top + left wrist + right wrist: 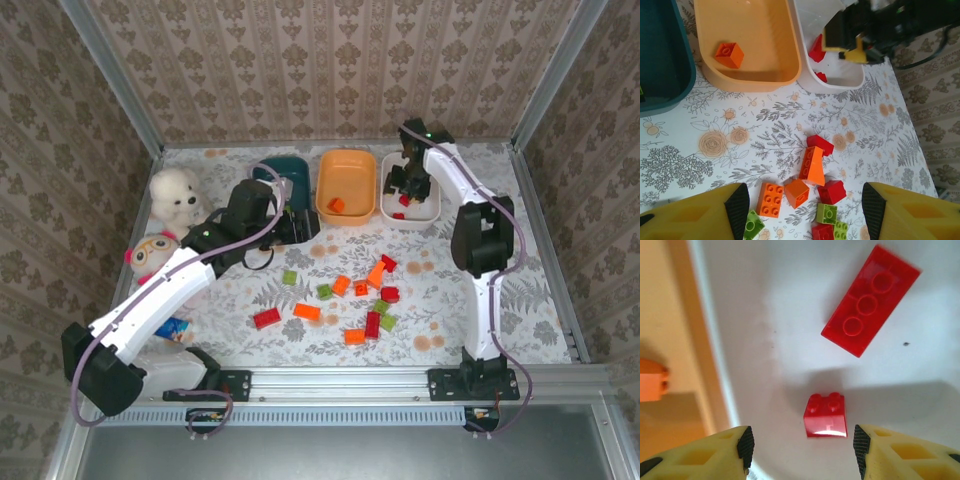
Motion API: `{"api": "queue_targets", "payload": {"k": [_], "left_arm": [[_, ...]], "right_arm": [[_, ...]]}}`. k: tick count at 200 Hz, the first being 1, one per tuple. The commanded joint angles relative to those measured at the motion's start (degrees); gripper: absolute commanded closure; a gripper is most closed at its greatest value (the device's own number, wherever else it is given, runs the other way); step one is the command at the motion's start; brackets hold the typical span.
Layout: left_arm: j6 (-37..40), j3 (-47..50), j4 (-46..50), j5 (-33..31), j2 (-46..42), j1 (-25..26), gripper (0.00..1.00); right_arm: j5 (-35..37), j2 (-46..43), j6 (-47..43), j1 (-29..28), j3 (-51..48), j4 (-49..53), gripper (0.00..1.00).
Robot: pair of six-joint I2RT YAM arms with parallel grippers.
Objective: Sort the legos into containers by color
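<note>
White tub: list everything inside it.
Two red legos lie on the white tub floor: a long brick and a small brick, with the right gripper open above them. From above, the arm covers part of the tub, so any further bricks there cannot be seen.

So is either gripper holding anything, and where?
Nothing. The right gripper is open over a loose red brick in the white tub; left gripper open, empty.

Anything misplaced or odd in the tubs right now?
Nothing stands out. The orange tub holds one orange brick; the white tub holds a long red brick and a small red brick. Colors match. The teal tub holds a green lego; remaining legos lie loose on the table.
</note>
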State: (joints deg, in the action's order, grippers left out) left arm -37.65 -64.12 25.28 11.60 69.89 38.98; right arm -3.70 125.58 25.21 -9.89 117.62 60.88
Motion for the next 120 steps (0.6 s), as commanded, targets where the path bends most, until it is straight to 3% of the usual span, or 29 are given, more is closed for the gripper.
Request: {"api": "queue_targets", "payload": {"k": [1,25,63,98,120], "left_arm": [[3.68,-2.87,2.39,1.68,1.58,0.31,0.36],[6.46,-3.78,4.67,2.93,3.25,0.54,0.36],[13.8,-6.56,9.69,3.96,8.63,4.18,0.37],[16.98,-13.5,12.37,0.85,20.49,9.99,0.37],[17.11,-19.89,13.93,-1.7,29.27,13.04,0.38]], "right_arm": [[3.7,-10.9,-0.01,-0.24,2.36,2.17,0.42],[4.93,-20.8,0.36,-3.17,-4.5,-2.06,0.42],[4.72,-38.37,3.56,-9.43,-25.54,-9.14,0.42],[-1.49,-58.46,10.45,-12.51,-48.67,-13.05,0.41],[-7.57,-69.21,11.29,-12.52,-57.13,-13.12,0.38]]}}
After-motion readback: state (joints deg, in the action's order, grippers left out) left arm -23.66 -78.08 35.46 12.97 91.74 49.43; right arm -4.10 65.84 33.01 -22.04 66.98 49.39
